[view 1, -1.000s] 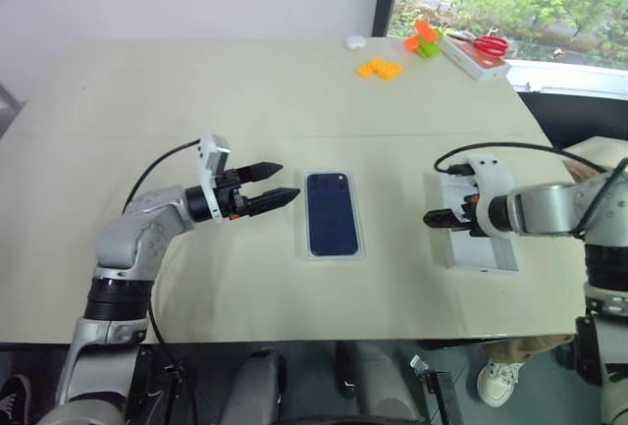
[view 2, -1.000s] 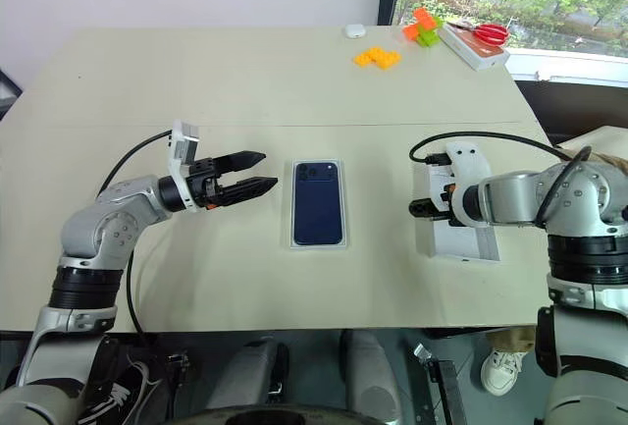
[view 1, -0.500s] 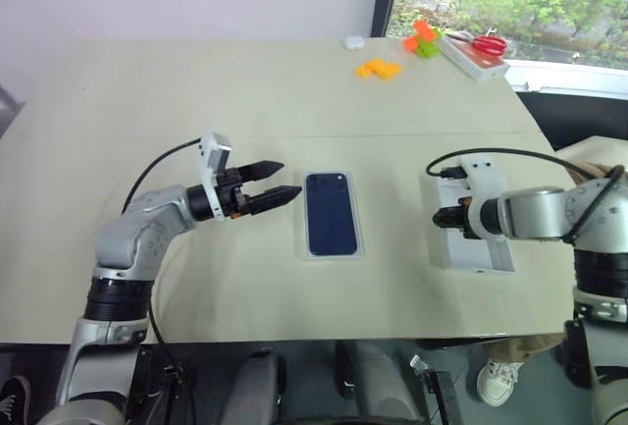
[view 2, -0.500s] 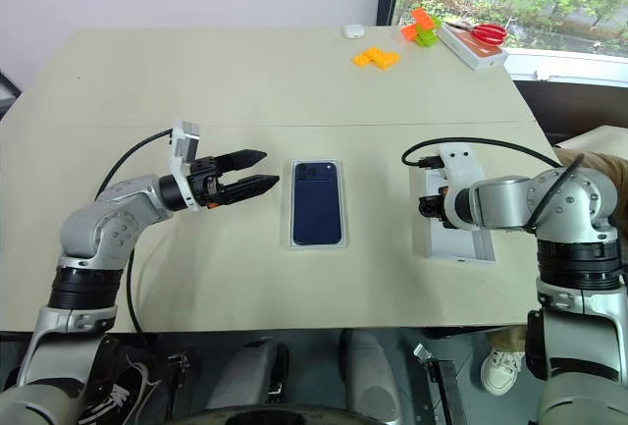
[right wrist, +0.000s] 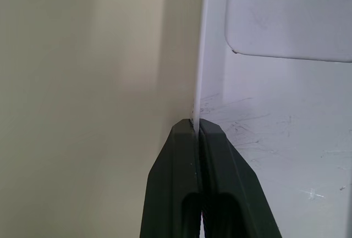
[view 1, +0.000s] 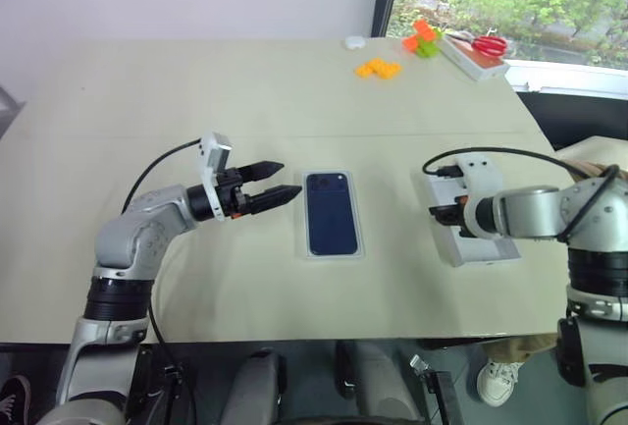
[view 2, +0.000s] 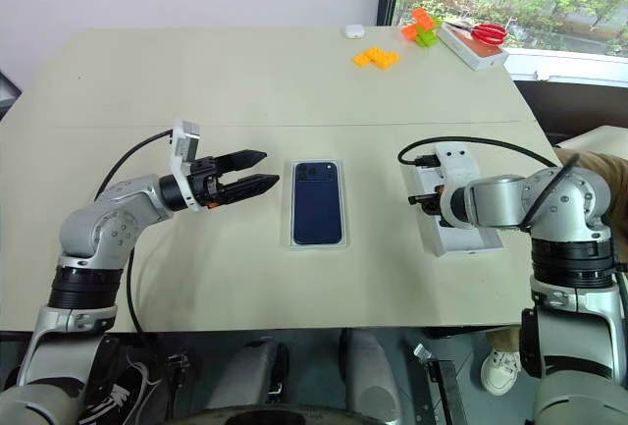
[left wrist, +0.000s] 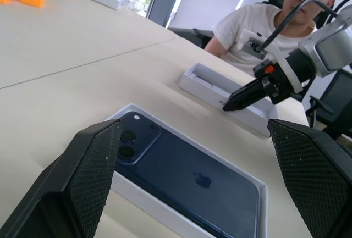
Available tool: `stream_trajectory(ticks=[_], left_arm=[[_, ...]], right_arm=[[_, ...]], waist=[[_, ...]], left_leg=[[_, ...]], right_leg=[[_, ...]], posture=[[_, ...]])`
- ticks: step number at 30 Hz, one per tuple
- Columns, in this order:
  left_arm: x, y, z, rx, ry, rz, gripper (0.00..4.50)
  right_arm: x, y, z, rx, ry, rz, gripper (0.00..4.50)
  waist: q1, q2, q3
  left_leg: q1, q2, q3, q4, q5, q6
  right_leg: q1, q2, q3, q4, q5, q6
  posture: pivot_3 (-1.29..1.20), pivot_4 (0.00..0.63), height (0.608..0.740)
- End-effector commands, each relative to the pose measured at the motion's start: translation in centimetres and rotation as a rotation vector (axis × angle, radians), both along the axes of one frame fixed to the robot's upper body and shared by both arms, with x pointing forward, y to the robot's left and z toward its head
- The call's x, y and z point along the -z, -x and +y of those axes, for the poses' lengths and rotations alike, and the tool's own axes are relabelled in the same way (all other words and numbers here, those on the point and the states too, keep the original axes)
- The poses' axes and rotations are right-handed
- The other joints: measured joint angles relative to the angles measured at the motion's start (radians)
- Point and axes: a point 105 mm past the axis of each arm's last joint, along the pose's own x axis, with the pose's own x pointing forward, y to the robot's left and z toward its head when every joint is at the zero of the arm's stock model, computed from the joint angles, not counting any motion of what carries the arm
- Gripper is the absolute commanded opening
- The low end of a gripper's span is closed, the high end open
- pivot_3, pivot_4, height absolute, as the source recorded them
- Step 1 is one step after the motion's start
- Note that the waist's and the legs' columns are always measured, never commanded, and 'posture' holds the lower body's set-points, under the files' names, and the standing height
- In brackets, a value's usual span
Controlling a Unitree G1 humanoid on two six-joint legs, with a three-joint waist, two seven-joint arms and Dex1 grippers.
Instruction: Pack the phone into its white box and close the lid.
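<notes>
phone (view 1: pixel 331 213) lies back up in the middle of the pale table (view 1: pixel 245 91), seated inside the white box (view 1: pixel 332 256), whose low rim shows all around it; its camera cluster sits at the far end. to the left of the phone, just beside the box but apart from it, the left gripper (view 1: pixel 290 178) hangs level above the table with its two black fingers spread wide and nothing between them, pointing toward the phone. to the right of the phone, well apart from it, the lid (view 1: pixel 486 250) lies open side up, with a recessed rounded panel showing inside it. the right gripper (right wrist: pixel 195 123) angles down at the lid's wall on the side facing the phone, its fingers closed together and pinching that thin white wall between them.

far beyond the phone, toward the window corner on the right, lie orange blocks (view 1: pixel 378 69), a green and orange block (view 1: pixel 424 44), a small white object (view 1: pixel 354 42), and red-handled scissors (view 1: pixel 488 45) on a flat white case (view 1: pixel 473 62). in the left wrist view, a person in a white t-shirt (left wrist: pixel 247 29) sits past the lid, on the far side from the phone.
</notes>
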Motion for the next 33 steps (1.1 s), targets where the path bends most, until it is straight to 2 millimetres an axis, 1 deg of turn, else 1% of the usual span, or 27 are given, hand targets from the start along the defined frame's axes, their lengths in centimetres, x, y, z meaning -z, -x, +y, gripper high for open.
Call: stream_trajectory(ticks=[1,3,6,9,11,14,15,16,17,20,21,24,28,29,33], left_arm=[[-1.5,0.1,0.1,0.003,0.029,-0.047,4.5],[-1.5,0.0,0.1,0.001,0.029,-0.047,4.5],[-1.5,-0.1,0.1,-0.004,0.03,-0.041,4.5],[-1.4,-0.2,0.1,-0.01,0.035,-0.036,4.5],[-1.4,-0.2,0.1,-0.013,0.036,-0.03,4.5],[-1.4,-0.3,0.2,-0.017,0.042,-0.024,4.5],[-1.4,-0.3,0.3,-0.018,0.045,-0.021,4.5],[-1.5,-0.4,0.4,-0.021,0.047,-0.024,4.5],[-1.6,-0.5,0.4,-0.023,0.05,-0.029,4.5],[-2.1,-0.5,0.7,-0.03,0.054,-0.068,4.5],[-2.3,-0.3,0.9,-0.027,0.057,-0.086,4.5],[-2.9,0.1,1.7,-0.026,0.056,-0.128,4.5],[-3.1,0.0,2.4,-0.047,0.047,-0.13,4.5],[-3.2,-0.1,2.5,-0.052,0.046,-0.131,4.5],[-3.2,-0.1,2.7,-0.059,0.054,-0.122,4.5]], right_arm=[[-1.5,-0.5,0.7,-0.018,-0.043,-0.047,0.05],[-2.3,-1.1,1.7,-0.014,-0.117,-0.089,0.05],[-2.9,-1.3,2.4,-0.049,-0.126,-0.093,0.05],[-4.7,-2.0,3.1,-0.061,-0.159,-0.159,0.05],[-6.5,-2.7,4.7,-0.077,-0.304,-0.211,0.05],[-9.1,-3.0,7.3,-0.135,-0.511,-0.296,0.05],[-9.9,-3.1,7.8,-0.138,-0.579,-0.321,0.05],[-11.1,-3.3,8.2,-0.136,-0.625,-0.382,0.05],[-11.8,-3.2,8.6,-0.15,-0.651,-0.418,0.05],[-12.7,-3.0,9.5,-0.156,-0.799,-0.437,0.05],[-12.9,-2.8,9.8,-0.176,-0.81,-0.453,0.05],[-12.5,-1.8,11.3,-0.23,-0.929,-0.423,0.05],[-13.9,-0.3,13.6,-0.281,-1.288,-0.339,0.05],[-14.1,-0.1,14.0,-0.288,-1.344,-0.328,0.05],[-14.2,-0.3,14.1,-0.256,-1.426,-0.323,0.05]], waist=[[-0.001,0.0,0.0],[-0.001,0.0,0.0],[0.0,0.0,0.0],[0.002,0.0,0.0],[0.0,0.0,0.0],[-0.002,0.001,0.0],[-0.001,0.001,0.0],[-0.001,0.001,0.0],[-0.001,0.001,0.0],[0.002,0.001,0.001],[0.001,0.001,0.001],[0.001,0.001,0.001],[-0.005,0.002,0.001],[-0.006,0.002,0.001],[-0.001,0.002,0.001]], left_leg=[[0.0,0.0,0.0,0.0,0.0,0.0],[0.0,0.0,0.0,0.0,0.0,0.0],[0.0,0.0,0.0,0.0,0.0,0.0],[-0.001,0.0,0.0,0.0,0.0,0.0],[-0.001,0.0,0.0,0.0,0.0,0.001],[-0.001,0.0,0.0,0.0,-0.001,0.001],[-0.001,0.001,0.0,-0.001,-0.001,0.001],[-0.001,0.001,-0.001,-0.001,-0.001,0.002],[-0.001,0.001,-0.001,-0.001,-0.001,0.002],[-0.001,0.0,-0.001,-0.001,-0.001,0.002],[-0.001,0.0,-0.001,-0.001,-0.001,0.002],[-0.002,0.0,0.0,-0.001,-0.002,0.004],[-0.002,0.0,-0.001,-0.001,-0.003,0.005],[-0.001,0.0,0.0,-0.001,-0.003,0.005],[-0.001,0.0,0.0,-0.001,-0.003,0.005]], right_leg=[[0.0,0.0,0.0,0.0,0.0,0.0],[0.0,0.0,0.0,0.0,0.0,0.0],[0.0,0.0,0.0,0.0,0.0,0.0],[0.0,0.0,0.0,0.0,0.0,0.0],[0.0,0.0,0.0,-0.001,0.0,0.0],[0.0,0.0,0.0,-0.001,0.0,0.0],[0.0,0.0,0.0,-0.001,0.0,0.0],[0.0,0.0,0.0,0.0,0.0,0.0],[-0.001,0.0,-0.001,0.0,0.0,0.0],[-0.001,-0.001,-0.001,0.0,0.0,0.0],[-0.001,-0.001,-0.001,0.0,0.0,0.0],[-0.001,-0.002,-0.001,-0.001,0.0,0.0],[-0.002,-0.002,0.0,-0.001,0.0,0.0],[-0.002,-0.002,0.0,0.0,0.0,0.0],[-0.003,-0.001,0.0,0.002,0.0,0.0]], posture=[[0.0,0.15,0.74],[0.0,0.15,0.74],[0.0,0.15,0.74],[0.0,0.15,0.74],[0.0,0.15,0.74],[0.0,0.15,0.74],[0.0,0.15,0.74],[0.0,0.15,0.74],[0.0,0.15,0.74],[0.0,0.15,0.74],[0.0,0.15,0.74],[0.0,0.15,0.74],[0.0,0.15,0.74],[0.0,0.15,0.74],[0.0,0.15,0.74]])
